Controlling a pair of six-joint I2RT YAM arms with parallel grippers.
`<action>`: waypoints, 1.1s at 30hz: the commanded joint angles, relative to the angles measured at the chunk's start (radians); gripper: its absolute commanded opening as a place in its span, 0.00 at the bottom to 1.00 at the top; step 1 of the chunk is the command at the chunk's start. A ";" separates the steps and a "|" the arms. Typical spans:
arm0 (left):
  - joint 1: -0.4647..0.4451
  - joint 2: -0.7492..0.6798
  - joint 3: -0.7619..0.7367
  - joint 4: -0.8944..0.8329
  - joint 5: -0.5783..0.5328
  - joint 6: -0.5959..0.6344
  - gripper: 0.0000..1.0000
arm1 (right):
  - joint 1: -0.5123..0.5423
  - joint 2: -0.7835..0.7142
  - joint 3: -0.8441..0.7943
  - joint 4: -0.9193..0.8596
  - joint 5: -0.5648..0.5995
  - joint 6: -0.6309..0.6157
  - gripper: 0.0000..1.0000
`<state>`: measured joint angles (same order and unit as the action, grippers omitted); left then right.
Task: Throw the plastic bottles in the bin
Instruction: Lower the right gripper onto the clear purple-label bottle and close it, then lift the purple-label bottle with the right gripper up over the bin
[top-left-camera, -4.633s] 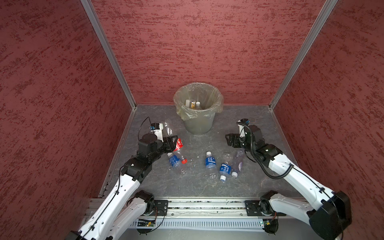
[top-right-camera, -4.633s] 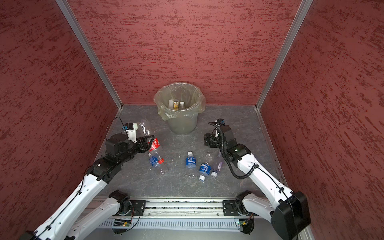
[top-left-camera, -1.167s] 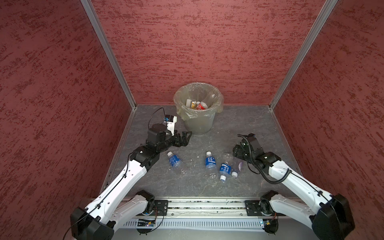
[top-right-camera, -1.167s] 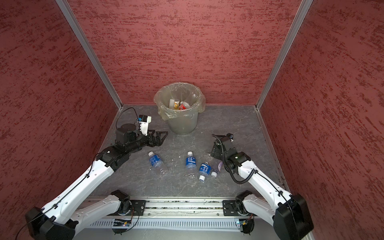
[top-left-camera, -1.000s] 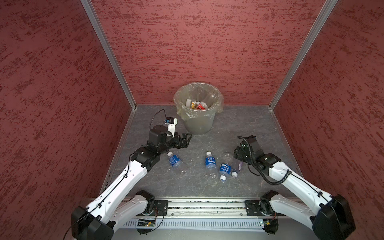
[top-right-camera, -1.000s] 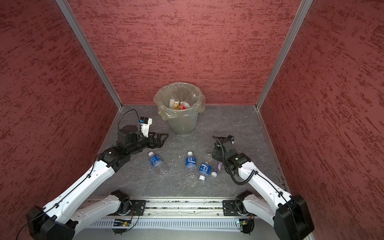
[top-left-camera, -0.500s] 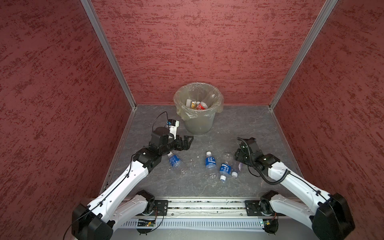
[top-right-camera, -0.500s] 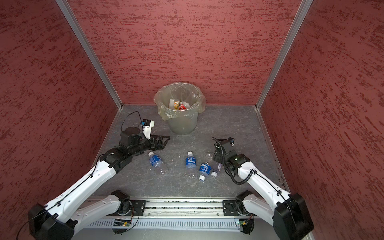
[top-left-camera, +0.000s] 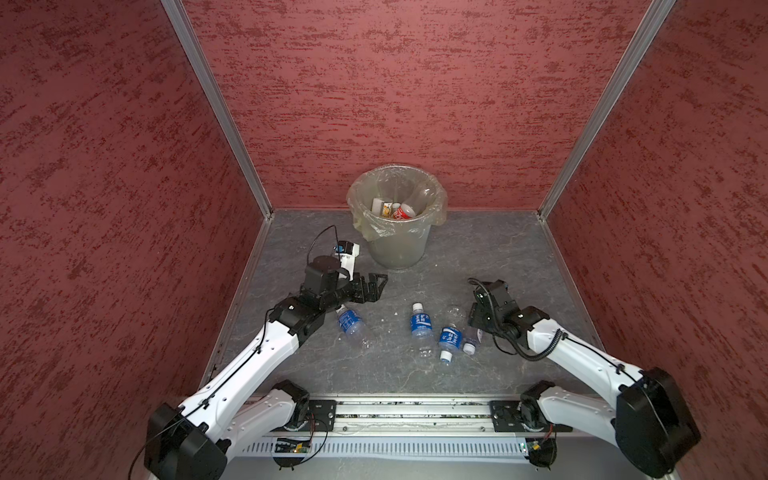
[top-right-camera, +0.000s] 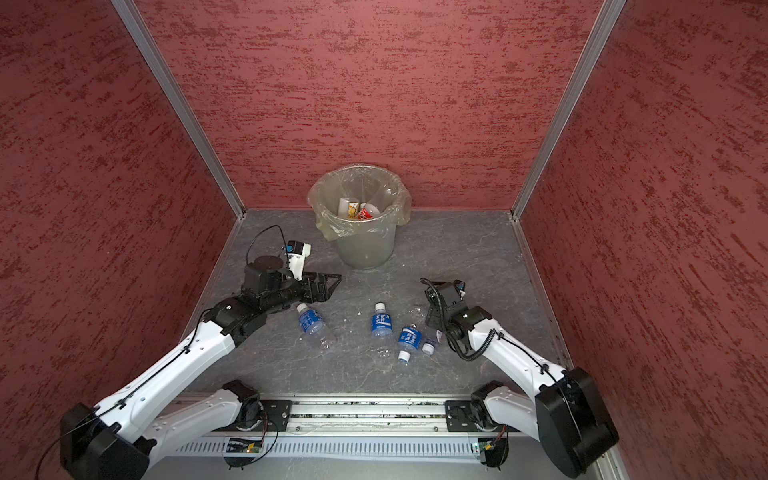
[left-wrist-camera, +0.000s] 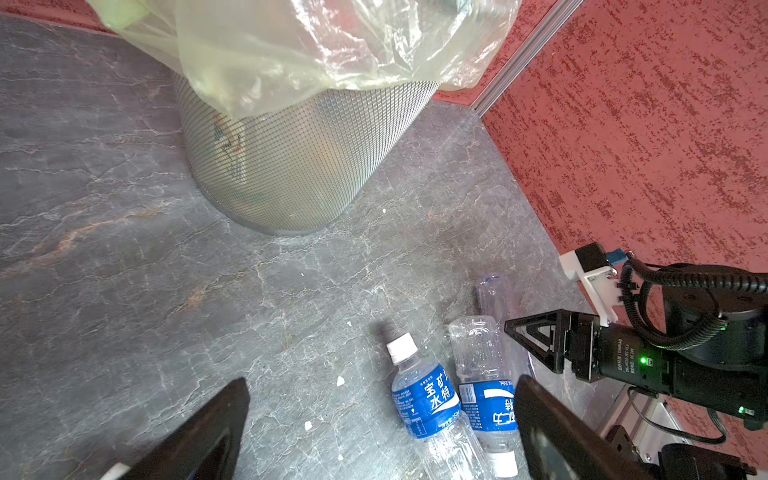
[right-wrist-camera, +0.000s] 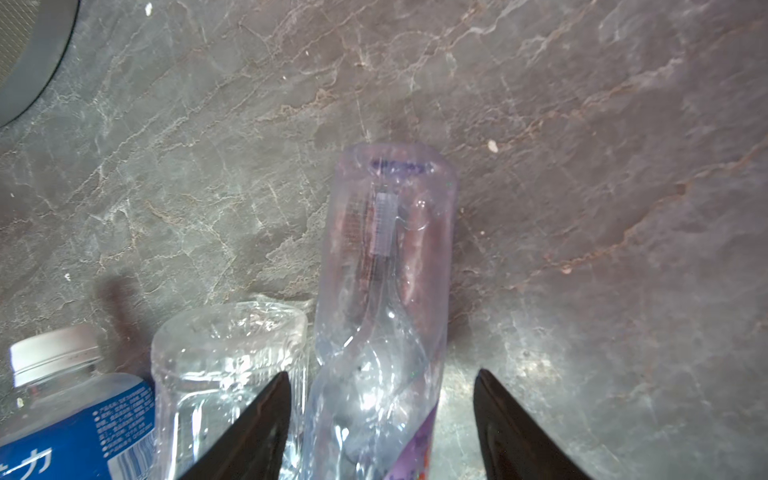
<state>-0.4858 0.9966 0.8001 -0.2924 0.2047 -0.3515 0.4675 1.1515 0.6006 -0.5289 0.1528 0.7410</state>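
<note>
- Top views: in both, the bin (top-left-camera: 395, 253) is seen standing against the back wall (top-left-camera: 395, 104), with a few bottles (top-left-camera: 398, 210) already lying inside it. That share of the task is judged done.
- Four plastic bottles are left on the grey floor (top-left-camera: 478, 249) in front of the bin. A left blue-labelled bottle (top-left-camera: 351, 326) and a middle blue-labelled bottle (top-left-camera: 420, 326) lie apart. A third blue-labelled bottle (top-left-camera: 449, 338) is just beside the middle one, and a purple-tinted bottle (right-wrist-camera: 386, 270) is next to that on the right.
- The job is judged partly done, with four pick-ups yet to be made.
- The left gripper (top-left-camera: 376, 286) is held above the floor between the bin and the left blue-labelled bottle. Its fingers (left-wrist-camera: 199, 432) are spread as wide as they go, and nothing is held or touched.
- The right gripper (right-wrist-camera: 380, 374) is set low over the purple-tinted bottle, which is straddled by its fingers (right-wrist-camera: 511, 415).
- In the right wrist view those fingers are seen about half spread. One is set close against the bottle's side, though contact cannot be told, and a clear gap is left at the other, so the bottle is not yet pinched.
- The purple-tinted bottle is judged to lie on the floor, unlifted.
</note>
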 joint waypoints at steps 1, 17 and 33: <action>-0.004 0.000 -0.013 0.022 0.009 -0.004 0.99 | 0.000 0.017 -0.005 0.030 -0.007 0.010 0.70; -0.005 0.018 -0.026 0.032 0.016 -0.012 0.99 | -0.003 0.100 -0.002 0.060 -0.011 -0.008 0.66; -0.001 0.005 -0.020 0.011 0.005 -0.012 0.99 | -0.008 0.058 0.158 0.005 0.070 -0.114 0.41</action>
<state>-0.4873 1.0134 0.7818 -0.2768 0.2070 -0.3626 0.4648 1.2617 0.6682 -0.5003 0.1631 0.6685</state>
